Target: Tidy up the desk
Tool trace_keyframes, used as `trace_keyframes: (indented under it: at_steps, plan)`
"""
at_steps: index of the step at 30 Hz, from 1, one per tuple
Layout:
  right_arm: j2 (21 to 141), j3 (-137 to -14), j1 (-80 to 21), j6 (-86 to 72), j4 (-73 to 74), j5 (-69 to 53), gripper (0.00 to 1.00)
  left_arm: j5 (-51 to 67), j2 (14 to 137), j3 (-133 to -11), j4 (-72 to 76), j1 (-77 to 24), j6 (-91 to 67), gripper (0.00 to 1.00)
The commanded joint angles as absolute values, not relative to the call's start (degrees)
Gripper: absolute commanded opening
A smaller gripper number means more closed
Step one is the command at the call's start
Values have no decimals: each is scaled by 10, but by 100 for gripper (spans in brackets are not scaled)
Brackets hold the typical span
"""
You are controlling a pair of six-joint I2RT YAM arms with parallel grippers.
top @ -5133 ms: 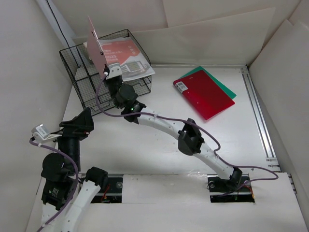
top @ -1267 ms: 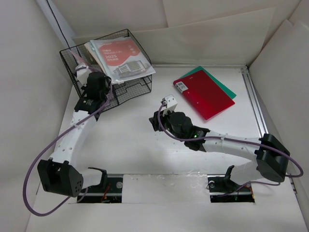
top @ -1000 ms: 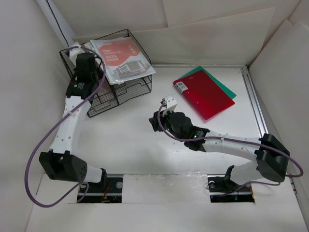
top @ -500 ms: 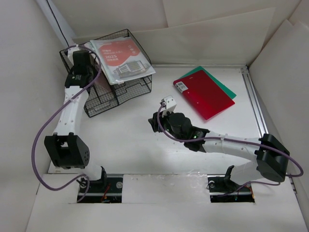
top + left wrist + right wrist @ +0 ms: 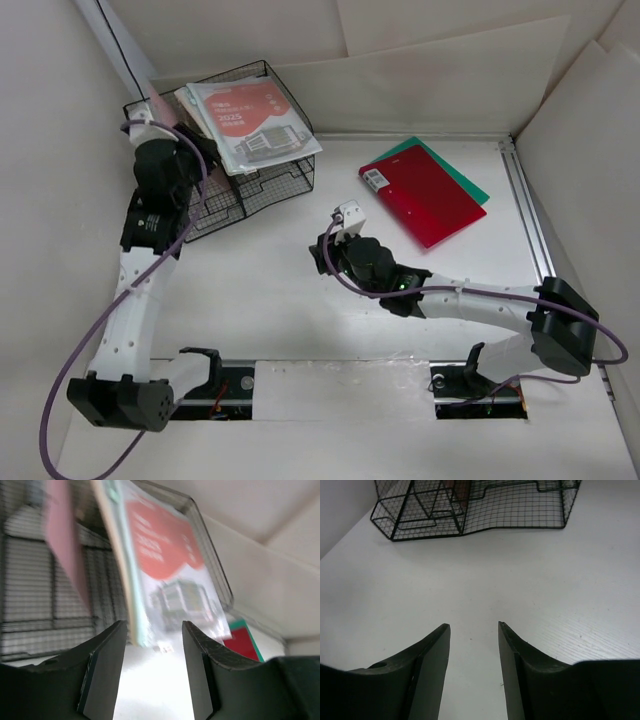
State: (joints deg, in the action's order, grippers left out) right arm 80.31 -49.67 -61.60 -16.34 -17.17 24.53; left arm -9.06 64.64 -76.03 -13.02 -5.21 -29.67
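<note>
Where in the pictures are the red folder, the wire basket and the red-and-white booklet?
red folder [image 5: 425, 198]: top view, middle of its cover.
wire basket [image 5: 265, 190]: top view, front mesh wall.
red-and-white booklet [image 5: 250, 125]: top view, middle of its cover.

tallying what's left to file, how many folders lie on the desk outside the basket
2: a red folder far right on the desk, a green folder beneath it, only edges showing. Others may hide underneath.

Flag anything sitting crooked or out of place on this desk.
The booklet lies skewed across the top of the wire basket, overhanging its rim instead of slotted inside. The red folder, stacked on a green folder, sits angled on the desk, unfiled.
</note>
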Motion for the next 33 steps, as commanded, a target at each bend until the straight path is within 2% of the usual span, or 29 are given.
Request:
trace_keyframes:
  at_steps: [1,2,3,5,6,8,10,11,13,14,17,19,22,28,33]
  plan:
    - [792,-506,-622,-165,-195,335,48,0,609,-687,-60,-70,-315,45]
    - [787,-506,-616,-165,-190,353,46,23,589,-637,-39,-70,-322,43]
    - [776,-501,-610,-180,-185,367,25,44,582,-615,-4,-70,-332,43]
    - [761,-496,-574,-207,-164,381,4,94,574,-552,31,-70,-344,43]
    - [745,-489,-558,-241,-154,381,0,114,574,-534,51,-70,-345,43]
    - [726,-481,-505,-279,-115,381,0,154,574,-508,90,-70,-345,43]
    - [695,-458,-470,-340,-87,381,0,146,574,-491,107,-98,-345,43]
    - [683,-448,-441,-358,-64,381,6,144,574,-491,118,-107,-339,45]
    - [647,-417,-414,-408,-46,381,28,153,585,-491,149,-127,-350,47]
    - [635,-404,-402,-423,-32,381,53,153,585,-497,158,-142,-355,50]
    - [593,-360,-340,-472,-26,343,81,106,616,-529,158,-212,-338,53]
    - [583,-340,-288,-495,-20,305,86,91,630,-534,171,-245,-330,57]
    - [583,-312,-227,-531,-20,252,90,86,658,-534,206,-301,-330,60]
    - [601,-280,-176,-597,-20,209,90,110,709,-498,260,-380,-350,65]
    - [645,-256,-120,-642,-71,119,88,120,737,-465,297,-421,-355,68]
